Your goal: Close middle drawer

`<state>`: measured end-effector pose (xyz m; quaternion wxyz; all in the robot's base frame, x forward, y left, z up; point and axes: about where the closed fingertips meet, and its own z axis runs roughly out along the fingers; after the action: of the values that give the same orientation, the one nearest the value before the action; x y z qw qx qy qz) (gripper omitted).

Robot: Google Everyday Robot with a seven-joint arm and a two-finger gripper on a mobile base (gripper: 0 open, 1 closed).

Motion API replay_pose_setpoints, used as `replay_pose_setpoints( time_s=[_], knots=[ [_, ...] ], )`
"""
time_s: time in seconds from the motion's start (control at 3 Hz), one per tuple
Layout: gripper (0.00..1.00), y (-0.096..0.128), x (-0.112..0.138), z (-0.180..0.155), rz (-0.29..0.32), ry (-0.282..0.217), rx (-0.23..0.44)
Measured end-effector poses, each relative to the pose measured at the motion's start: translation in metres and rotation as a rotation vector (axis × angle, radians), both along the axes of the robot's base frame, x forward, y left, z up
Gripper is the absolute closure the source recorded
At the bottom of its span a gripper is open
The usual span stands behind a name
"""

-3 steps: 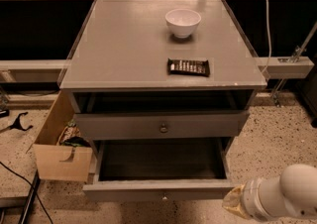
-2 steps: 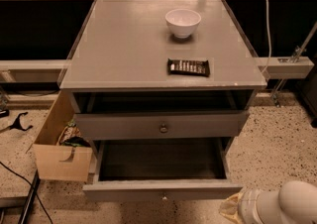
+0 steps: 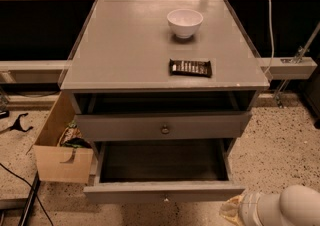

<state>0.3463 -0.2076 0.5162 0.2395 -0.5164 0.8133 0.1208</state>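
The middle drawer (image 3: pixel 162 191) stands pulled out, its front's right end just left of the gripper (image 3: pixel 234 211); a tan box (image 3: pixel 62 164) sits farther left.

Single high frontal view, steeply down on the nearby grey cabinet (image 3: pixel 125 45), claw (image 3: pixel 234 211) at lower-right edge.

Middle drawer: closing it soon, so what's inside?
The middle drawer shows only a bare dark floor; its front hides the nearest strip. The gripper sits lower right, outside it.
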Motion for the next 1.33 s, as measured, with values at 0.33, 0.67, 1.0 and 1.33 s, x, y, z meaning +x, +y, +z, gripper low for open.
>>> replay_pose_setpoints(
  time_s=[0.33,0.67,1.0,1.33],
  knots=[
    [1.00,0.011,0.008,-0.020,0.007,-0.034,0.020],
    [1.00,0.022,0.017,-0.035,0.019,-0.055,0.028],
    [1.00,0.031,0.029,-0.057,0.026,-0.062,0.028],
    [1.00,0.037,0.042,-0.078,0.025,-0.071,0.027]
  ],
)
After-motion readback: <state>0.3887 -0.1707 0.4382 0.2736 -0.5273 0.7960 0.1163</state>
